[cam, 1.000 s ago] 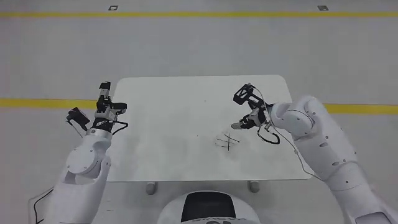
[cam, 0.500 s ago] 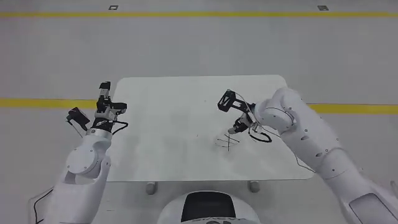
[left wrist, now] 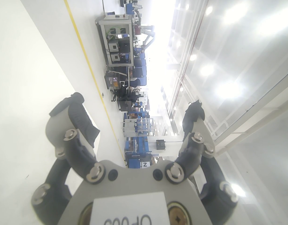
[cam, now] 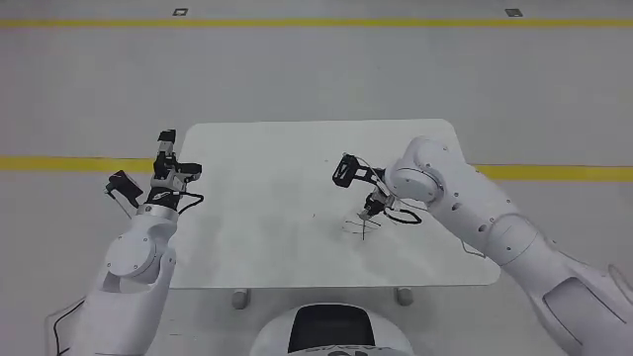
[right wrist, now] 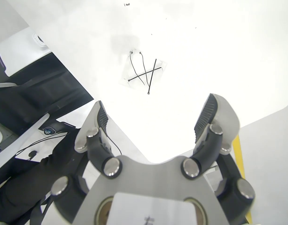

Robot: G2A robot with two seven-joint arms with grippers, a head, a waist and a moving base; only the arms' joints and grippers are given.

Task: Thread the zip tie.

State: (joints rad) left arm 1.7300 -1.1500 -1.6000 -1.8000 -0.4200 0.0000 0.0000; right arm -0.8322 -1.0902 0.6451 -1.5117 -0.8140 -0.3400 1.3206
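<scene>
Hovering over crossed black zip ties (right wrist: 145,72) on a clear packet (right wrist: 163,66): right gripper (right wrist: 155,105), fingers apart, empty | left gripper (left wrist: 134,101): fingers apart, empty, at edge of white table (cam: 267,158)

Left label (left wrist: 129,208), white, on the base plate of the left hand (left wrist: 134,103): dark characters, cut by the frame edge. Right label (right wrist: 148,209), white, on the right hand (right wrist: 155,100): one partial mark. Far room: placard (left wrist: 145,164), white, single black capital letter.

White arms (cam: 475,208), black ribbed fingers (right wrist: 204,115), silver screws (right wrist: 190,166)
</scene>
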